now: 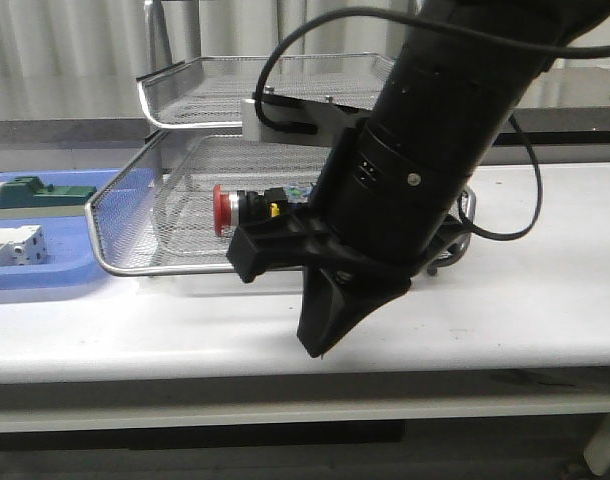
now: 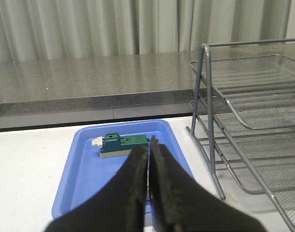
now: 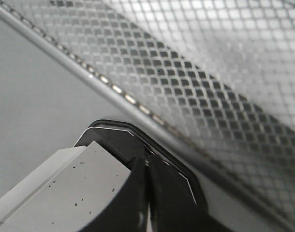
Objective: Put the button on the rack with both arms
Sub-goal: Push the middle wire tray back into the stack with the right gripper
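A blue plastic tray [image 1: 45, 280] sits on the white worktop [image 1: 525, 300] at the left, touching or just beside the wire-mesh rack [image 1: 185, 95]. In it lie a green block [image 1: 40, 195] and, nearer the camera, a white breaker [image 1: 10, 245]. The left wrist view shows the same blue plastic tray [image 2: 84, 179] with the green block [image 2: 123, 144] on it and the rack [image 2: 244, 96] to one side, its slanted frame leg standing on the worktop.

The button [image 1: 247, 208] lies on its side in the lower mesh tier visible in the front view, red cap pointing toward the blue tray, silver collar and black body behind it, with bits of yellow and blue showing. Much of its rear end is hidden by the right arm [image 1: 435, 150], which fills the middle of the front view and also hides the right part of the rack.

That thick black arm slopes down from the upper right, its cables looping over the rack's top tier. The right gripper [image 1: 320, 340] points down at the worktop just in front of the rack's front rim, jaws clenched on nothing; the right wrist view shows the pressed fingers [image 3: 147, 193] beside the mesh [image 3: 210, 72] and its rim.

The left gripper [image 2: 149, 150] is held level, high and back from the blue tray, jaws also pressed together and empty.
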You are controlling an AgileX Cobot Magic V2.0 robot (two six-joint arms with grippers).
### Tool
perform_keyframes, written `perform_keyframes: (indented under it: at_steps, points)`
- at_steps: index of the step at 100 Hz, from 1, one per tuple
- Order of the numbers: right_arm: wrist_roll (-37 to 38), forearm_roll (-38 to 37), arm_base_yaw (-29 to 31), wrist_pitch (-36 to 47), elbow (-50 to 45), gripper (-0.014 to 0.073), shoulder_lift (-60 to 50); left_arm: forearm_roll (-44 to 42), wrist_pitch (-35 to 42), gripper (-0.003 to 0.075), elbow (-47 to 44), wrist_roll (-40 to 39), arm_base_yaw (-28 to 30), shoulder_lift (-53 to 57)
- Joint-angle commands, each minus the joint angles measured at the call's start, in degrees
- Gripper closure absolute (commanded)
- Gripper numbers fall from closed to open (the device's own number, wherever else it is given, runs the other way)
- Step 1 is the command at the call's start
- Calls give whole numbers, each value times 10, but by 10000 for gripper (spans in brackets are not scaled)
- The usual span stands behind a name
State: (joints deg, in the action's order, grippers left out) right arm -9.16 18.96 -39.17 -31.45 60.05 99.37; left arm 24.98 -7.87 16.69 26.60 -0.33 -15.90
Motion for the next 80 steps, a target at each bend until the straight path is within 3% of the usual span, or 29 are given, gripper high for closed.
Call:
perform_keyframes:
  at_steps: [1,29,80]
  points:
    - [-7,-16,-1,24,26,658,-17,8,42,716,16,-5,2,-4]
    - [-7,-69,5,37,80,658,12,8,42,716,16,-5,2,-4]
    - [-7,-109,92,34,228,658,100,8,42,716,16,-5,2,-4]
